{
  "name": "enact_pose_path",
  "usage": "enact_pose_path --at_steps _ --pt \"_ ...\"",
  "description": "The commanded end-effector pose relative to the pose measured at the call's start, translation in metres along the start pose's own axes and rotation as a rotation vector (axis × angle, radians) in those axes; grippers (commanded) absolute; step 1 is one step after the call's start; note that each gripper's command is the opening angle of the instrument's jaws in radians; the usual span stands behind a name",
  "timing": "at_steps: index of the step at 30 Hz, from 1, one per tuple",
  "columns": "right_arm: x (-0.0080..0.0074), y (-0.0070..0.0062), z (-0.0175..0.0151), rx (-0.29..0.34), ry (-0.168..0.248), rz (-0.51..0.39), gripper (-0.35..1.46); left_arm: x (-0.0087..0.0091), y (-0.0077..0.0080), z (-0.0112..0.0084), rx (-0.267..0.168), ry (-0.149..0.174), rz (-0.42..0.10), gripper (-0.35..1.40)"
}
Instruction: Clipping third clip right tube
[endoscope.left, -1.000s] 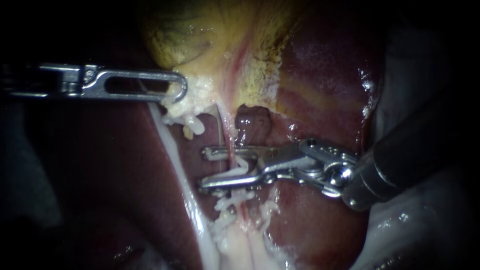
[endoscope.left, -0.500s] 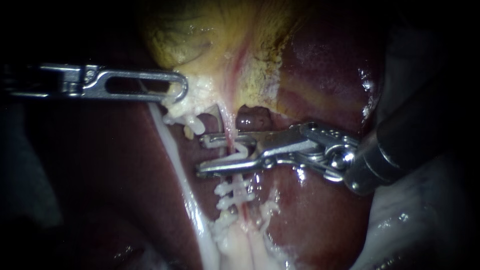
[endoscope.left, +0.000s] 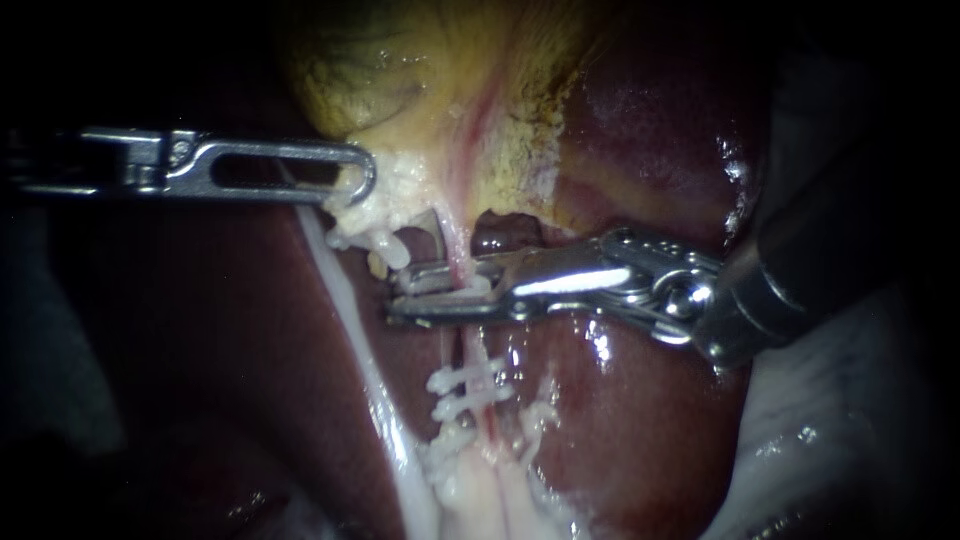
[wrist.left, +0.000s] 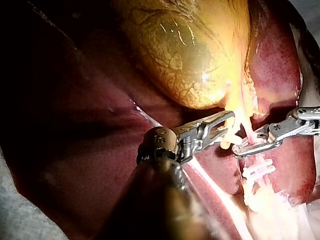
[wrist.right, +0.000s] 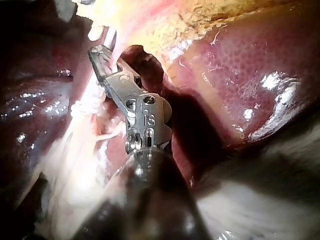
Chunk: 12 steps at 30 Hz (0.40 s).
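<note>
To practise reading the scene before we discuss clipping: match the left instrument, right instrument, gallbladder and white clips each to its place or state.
Things
1. left instrument
2. right instrument
3. gallbladder
4. white clips

Places and states
A. on the tube, just below the right instrument
B. yellow-green, at the top of the endoscope view
C. closed across the tube
D. holding white tissue under the gallbladder

Pairs: 1-D, 2-C, 3-B, 4-A

Clips crowd tube below, gallbladder close above
</note>
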Motion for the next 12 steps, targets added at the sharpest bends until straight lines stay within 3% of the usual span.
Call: enact_pose_path --at_steps 1,12 --pt "0.0000 0.0000 0.0000 -0.003 0.003 0.001 -0.35 0.0000 0.0000 0.0000 0.000 0.000 0.000 -0.35" --pt "0.0000 0.0001 -0.0001 -0.001 0.011 -0.010 -0.35 0.0000 0.0000 0.0000 0.000 0.000 0.000 -0.35"
